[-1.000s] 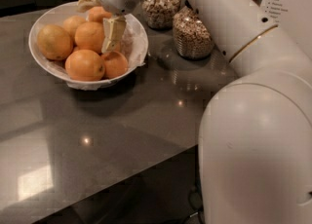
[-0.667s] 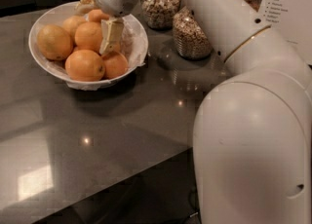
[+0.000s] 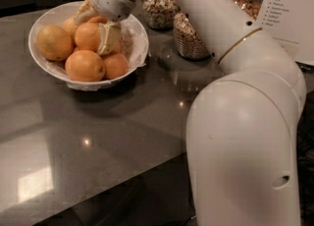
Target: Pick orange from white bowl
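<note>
Reaches in from the far right and plants the gripper [image 3: 96,26] down inside the bowl [image 3: 46,16], far left on the table [image 3: 98,146]. Sits right over the orange [image 3: 87,36] in the middle of the pile, with that orange just beneath and a touch to the near left. Cannot tell whether clenched on it or slack. Round, so no long axis to line up with. Hemmed in by a paler fruit [image 3: 53,42] to the left, a big one [image 3: 84,66] nearer and a small one [image 3: 116,66] near right, all touching or nearly so. Calls, most likely, for a straight lift, up past the rim and clear of the jars [image 3: 159,6] just to the right.
</note>
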`<state>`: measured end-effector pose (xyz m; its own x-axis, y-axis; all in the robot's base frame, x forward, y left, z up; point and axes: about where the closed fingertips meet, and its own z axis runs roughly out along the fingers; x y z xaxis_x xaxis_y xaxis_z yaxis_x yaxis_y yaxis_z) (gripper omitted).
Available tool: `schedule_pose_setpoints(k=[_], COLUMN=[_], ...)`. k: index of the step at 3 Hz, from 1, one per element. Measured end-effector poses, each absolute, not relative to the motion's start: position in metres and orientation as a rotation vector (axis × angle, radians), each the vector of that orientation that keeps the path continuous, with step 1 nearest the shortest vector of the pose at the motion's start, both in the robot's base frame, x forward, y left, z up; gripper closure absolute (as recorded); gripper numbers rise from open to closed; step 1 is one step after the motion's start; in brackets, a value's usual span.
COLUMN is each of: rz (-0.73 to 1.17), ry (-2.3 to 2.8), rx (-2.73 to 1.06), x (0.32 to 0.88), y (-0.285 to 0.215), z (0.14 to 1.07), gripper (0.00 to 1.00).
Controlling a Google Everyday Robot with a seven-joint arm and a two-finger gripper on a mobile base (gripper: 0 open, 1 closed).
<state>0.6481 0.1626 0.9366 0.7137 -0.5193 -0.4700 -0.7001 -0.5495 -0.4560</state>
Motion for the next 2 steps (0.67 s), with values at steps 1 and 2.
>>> schedule_pose_setpoints(k=[1, 2], rz=[0.382, 0.388], ry=[0.918, 0.919], rx=[-2.287, -2.286], x=[0.6481, 0.6488], y=[0.1659, 0.1658], z=[0.9336, 0.9335], gripper=[0.39, 0.47])
